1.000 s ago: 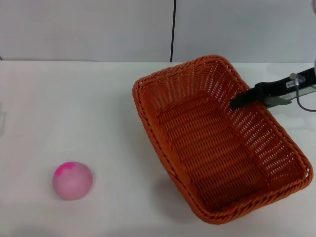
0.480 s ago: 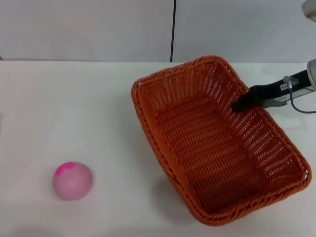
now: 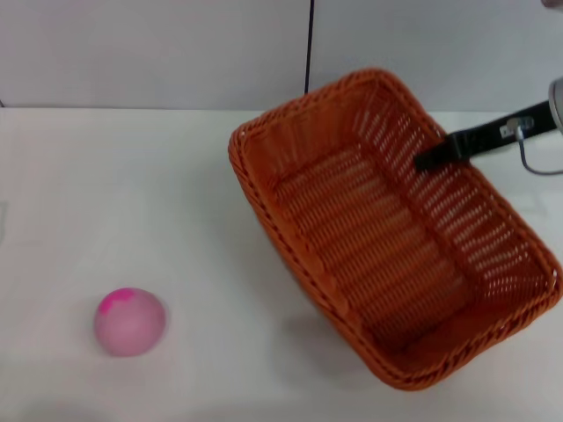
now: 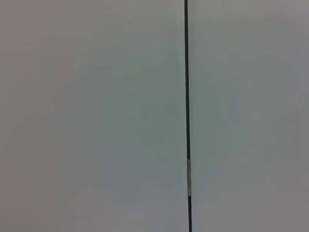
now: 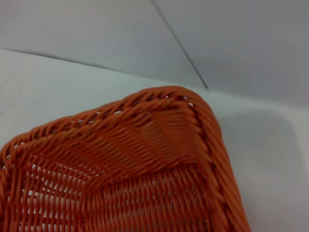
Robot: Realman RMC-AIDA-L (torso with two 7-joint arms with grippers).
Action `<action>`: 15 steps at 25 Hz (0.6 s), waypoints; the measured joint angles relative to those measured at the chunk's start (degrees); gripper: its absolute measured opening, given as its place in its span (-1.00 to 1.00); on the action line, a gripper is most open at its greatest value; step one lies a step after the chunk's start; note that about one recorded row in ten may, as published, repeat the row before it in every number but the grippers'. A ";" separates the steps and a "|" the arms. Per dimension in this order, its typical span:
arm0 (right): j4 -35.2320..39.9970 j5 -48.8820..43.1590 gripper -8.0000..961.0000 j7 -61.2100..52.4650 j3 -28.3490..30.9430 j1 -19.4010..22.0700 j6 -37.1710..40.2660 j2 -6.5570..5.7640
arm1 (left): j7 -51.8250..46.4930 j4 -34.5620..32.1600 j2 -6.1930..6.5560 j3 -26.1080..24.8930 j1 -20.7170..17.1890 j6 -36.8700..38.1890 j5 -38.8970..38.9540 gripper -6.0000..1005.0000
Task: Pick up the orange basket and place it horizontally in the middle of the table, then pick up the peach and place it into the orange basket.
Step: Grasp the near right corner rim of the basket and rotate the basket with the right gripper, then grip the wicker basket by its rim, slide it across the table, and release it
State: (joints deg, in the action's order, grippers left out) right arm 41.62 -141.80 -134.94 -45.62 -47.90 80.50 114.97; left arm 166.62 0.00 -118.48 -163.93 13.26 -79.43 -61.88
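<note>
The orange basket (image 3: 378, 237) hangs tilted over the right half of the white table (image 3: 132, 193), its far end raised toward the wall. My right gripper (image 3: 435, 158) reaches in from the right. One black finger lies inside the basket's far right wall and the other is hidden behind the wicker, so the gripper is shut on that wall. A far corner of the orange basket (image 5: 120, 169) fills the right wrist view. The peach (image 3: 129, 321), pale pink with a magenta blotch, rests alone on the table at the front left. My left gripper is out of view.
A grey wall with a dark vertical seam (image 3: 309, 53) stands behind the table's far edge. Only that wall seam (image 4: 186, 96) shows in the left wrist view. Bare tabletop lies between the peach and the basket.
The basket's far end has risen and tipped up, with the near left rim shifting slightly right. My right gripper moved up with it. The peach has stayed put.
</note>
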 joint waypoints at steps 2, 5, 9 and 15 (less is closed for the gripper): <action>3.38 0.16 -0.67 5.46 0.01 -0.33 0.95 0.45 | 0.01 0.00 0.04 0.02 -0.37 -0.36 -0.11 0.17; 4.53 0.51 -0.69 9.65 0.01 -1.19 1.77 0.49 | -0.02 0.00 0.06 0.02 -0.80 -0.75 -0.17 0.17; 4.94 0.42 -0.70 23.74 -4.41 -4.87 3.28 -0.30 | -0.13 -0.22 0.00 0.12 -1.39 -1.10 -0.17 0.17; 6.44 -0.59 -0.70 33.95 -12.92 -9.39 3.12 -0.97 | -0.29 -0.56 -0.09 5.43 -2.43 -4.62 -0.17 0.17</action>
State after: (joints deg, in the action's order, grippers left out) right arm 48.06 -142.38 -101.00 -58.54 -57.29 83.62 114.00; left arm 166.33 -0.55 -118.56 -158.50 10.83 -84.05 -62.06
